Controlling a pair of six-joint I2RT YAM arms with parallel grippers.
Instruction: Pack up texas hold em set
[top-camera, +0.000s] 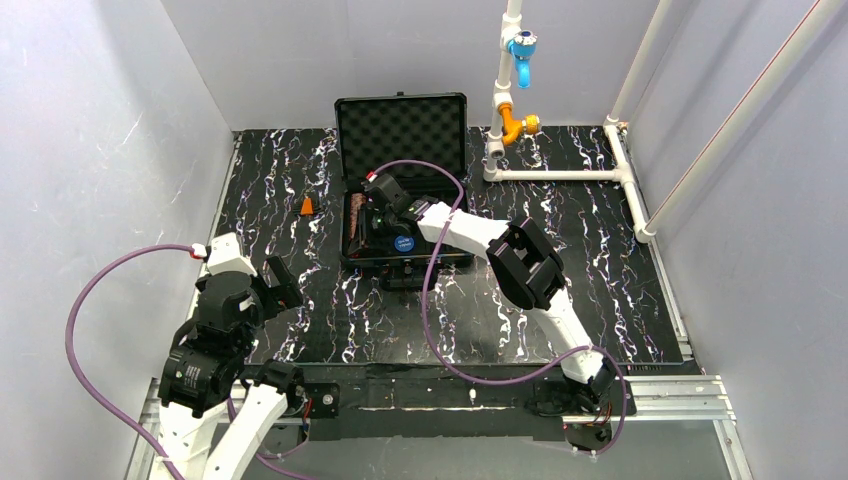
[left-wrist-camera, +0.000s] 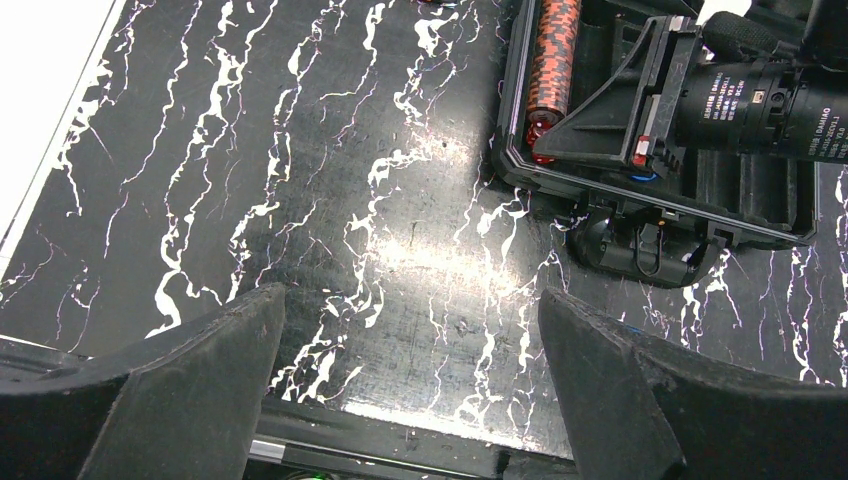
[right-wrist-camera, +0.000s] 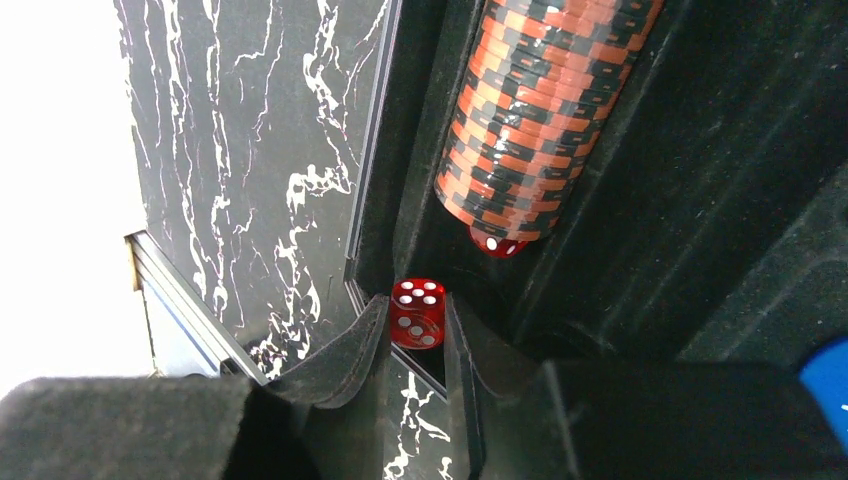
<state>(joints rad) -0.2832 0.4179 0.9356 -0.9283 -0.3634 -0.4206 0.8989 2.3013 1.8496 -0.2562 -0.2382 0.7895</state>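
Observation:
The black briefcase (top-camera: 455, 255) lies open at the table's back middle, its foam lid (top-camera: 400, 125) upright. A copper-brown chip stack (right-wrist-camera: 535, 120) lies in the tray's left slot, also seen in the left wrist view (left-wrist-camera: 553, 60). My right gripper (right-wrist-camera: 418, 335) reaches into the near-left corner of the tray and is shut on a red die (right-wrist-camera: 418, 313). A second red die (right-wrist-camera: 497, 243) sits at the near end of the stack. A blue disc (top-camera: 402, 243) lies in the tray. My left gripper (left-wrist-camera: 410, 340) is open and empty over bare table, left of the case. The second chip stack is hidden.
A small orange cone (top-camera: 308, 206) stands on the table left of the case. White pipes (top-camera: 560, 175) with a blue and an orange fitting run along the back right. The case's front latch (left-wrist-camera: 645, 250) faces the left gripper. Grey walls enclose the table.

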